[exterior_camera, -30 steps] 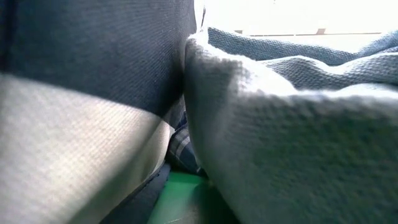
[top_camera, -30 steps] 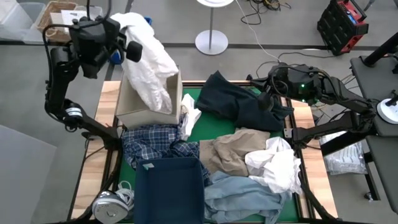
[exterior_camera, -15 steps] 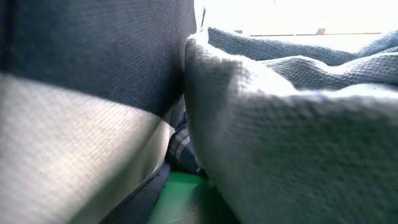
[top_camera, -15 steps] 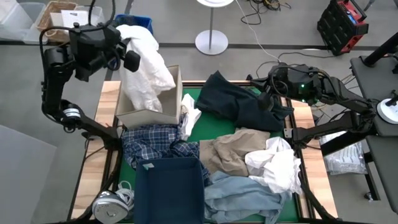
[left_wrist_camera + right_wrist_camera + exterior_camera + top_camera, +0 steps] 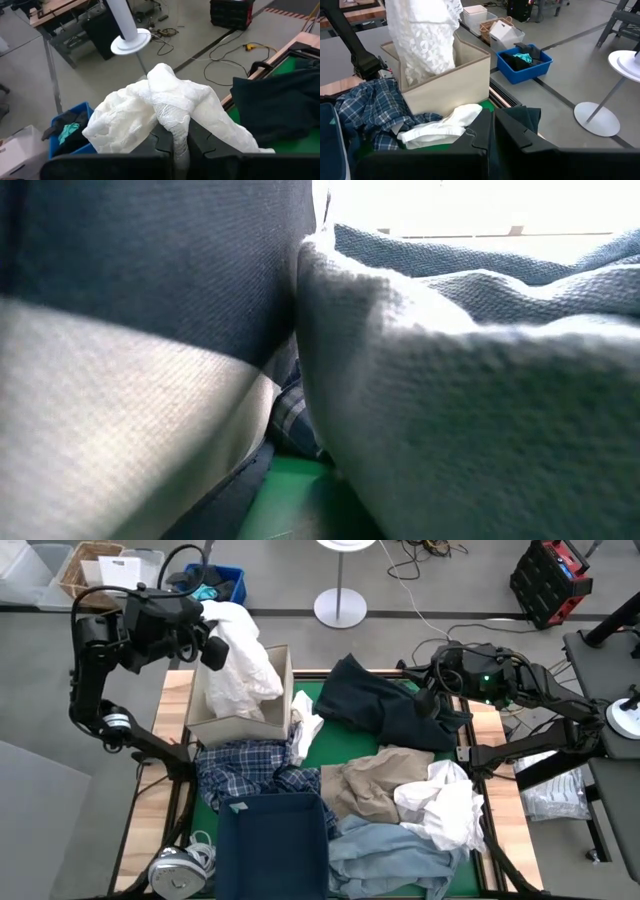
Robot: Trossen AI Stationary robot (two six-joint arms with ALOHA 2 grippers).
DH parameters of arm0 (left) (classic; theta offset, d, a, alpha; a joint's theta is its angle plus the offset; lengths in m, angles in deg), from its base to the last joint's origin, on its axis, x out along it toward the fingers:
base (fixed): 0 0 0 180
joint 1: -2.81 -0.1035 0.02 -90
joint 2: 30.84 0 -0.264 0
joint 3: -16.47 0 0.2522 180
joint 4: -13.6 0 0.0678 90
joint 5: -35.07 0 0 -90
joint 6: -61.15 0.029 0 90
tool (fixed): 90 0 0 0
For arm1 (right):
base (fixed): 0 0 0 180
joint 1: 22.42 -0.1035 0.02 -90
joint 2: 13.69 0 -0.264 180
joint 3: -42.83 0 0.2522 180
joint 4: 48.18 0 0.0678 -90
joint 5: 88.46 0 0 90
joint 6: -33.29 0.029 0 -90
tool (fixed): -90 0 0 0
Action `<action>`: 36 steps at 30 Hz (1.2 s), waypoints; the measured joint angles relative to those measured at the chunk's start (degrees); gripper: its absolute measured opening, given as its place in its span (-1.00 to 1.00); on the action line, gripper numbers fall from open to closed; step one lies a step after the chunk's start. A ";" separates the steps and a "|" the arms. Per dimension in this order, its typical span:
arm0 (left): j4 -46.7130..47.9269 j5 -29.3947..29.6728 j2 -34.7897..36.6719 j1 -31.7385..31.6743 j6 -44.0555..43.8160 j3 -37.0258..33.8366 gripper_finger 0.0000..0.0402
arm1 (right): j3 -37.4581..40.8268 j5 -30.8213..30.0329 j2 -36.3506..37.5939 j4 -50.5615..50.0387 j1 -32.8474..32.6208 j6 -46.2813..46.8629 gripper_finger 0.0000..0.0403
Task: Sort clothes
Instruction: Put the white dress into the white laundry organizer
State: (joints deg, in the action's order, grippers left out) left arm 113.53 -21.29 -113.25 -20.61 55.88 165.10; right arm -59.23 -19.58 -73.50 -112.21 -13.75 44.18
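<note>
White lace-like shirt (image 5: 240, 660) hangs from the left gripper (image 5: 212, 638), which is raised above the beige fabric box (image 5: 228, 726) at the far left corner of the worktop (image 5: 176, 692). In the left wrist view the two dark fingers (image 5: 162, 145) are pressed together on a bunched part of this shirt (image 5: 170, 107), and the lower end of the cloth reaches down into the box.

The right gripper (image 5: 432, 700) rests at the far right side of the worktop, on the dark navy piece (image 5: 375, 705). In the right wrist view its fingers (image 5: 487, 132) are almost together with only a thin gap, and dark cloth lies around them; I cannot tell if they pinch it.

A second white shirt (image 5: 305, 730) lies just beside the box, touching the blue-white plaid shirt (image 5: 250, 770), which is spread at the near left. A dark blue bin (image 5: 272, 845) stands at the near edge, partly over the plaid. The tan trousers (image 5: 365, 785) lie in the middle, another white shirt (image 5: 445, 805) lies on their right side, and the light blue denim (image 5: 385, 855) is at the near edge under both.

On the floor behind the worktop stands a blue crate (image 5: 210, 580) with the black and teal bundle inside.

In the low view, cloth fills nearly the whole picture.
</note>
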 joint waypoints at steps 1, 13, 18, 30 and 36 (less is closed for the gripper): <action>0.06 -0.23 0.00 0.00 -0.05 0.00 -1.00 | 0.02 0.00 0.02 -0.01 0.00 0.00 -0.94; 3.85 -0.31 -2.58 -0.04 -1.68 -1.42 -1.00 | 0.04 0.00 0.01 -0.01 0.00 0.00 -0.94; 3.85 -0.29 -4.65 -0.09 -1.30 -1.55 -1.00 | 0.15 0.02 0.02 -0.03 0.00 0.02 -0.94; 3.84 -2.98 -7.96 -1.91 0.46 -1.57 -1.00 | 0.22 0.02 0.02 -0.20 -0.01 0.02 -0.94; 3.85 -9.04 -8.13 -4.88 -1.38 -1.57 -1.00 | 0.24 0.04 0.02 -0.25 -0.01 0.02 -0.94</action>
State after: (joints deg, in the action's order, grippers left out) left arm 117.38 -30.33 -121.38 -25.49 54.49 163.53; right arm -58.99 -19.54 -73.48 -112.46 -13.76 44.21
